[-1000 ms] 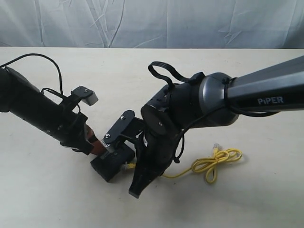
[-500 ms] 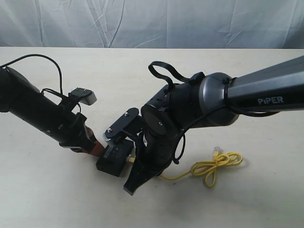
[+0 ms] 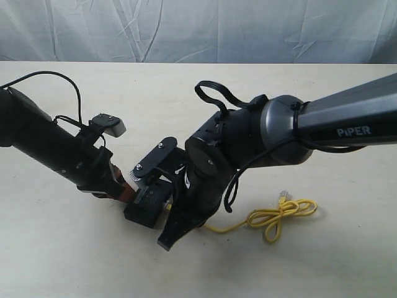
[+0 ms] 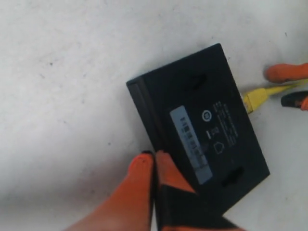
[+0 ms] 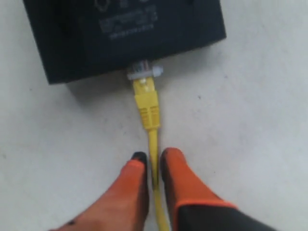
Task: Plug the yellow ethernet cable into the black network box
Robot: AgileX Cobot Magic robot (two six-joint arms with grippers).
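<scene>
The black network box (image 3: 144,206) lies flat on the table between the two arms, its white label (image 4: 191,143) facing up. My left gripper (image 4: 155,158) is shut with nothing in it, and its orange fingertips press against one long side of the box. My right gripper (image 5: 153,161) is opening around the yellow ethernet cable (image 5: 153,144) just behind its yellow boot (image 5: 147,105). The clear plug (image 5: 143,72) meets the box's side (image 5: 96,62); how deep it sits I cannot tell. The cable's looped bow (image 3: 280,213) rests on the table to the right.
The cream table (image 3: 74,261) runs back to a grey cloth backdrop (image 3: 186,31). The bulky right arm (image 3: 248,139) overhangs the box and hides my right fingers in the exterior view. The cable's free end plug (image 3: 284,194) lies by the bow.
My right gripper has pushed left with the cable, bringing the plug against the box. The box has turned and slid a little toward my left gripper. The bow has barely moved.
</scene>
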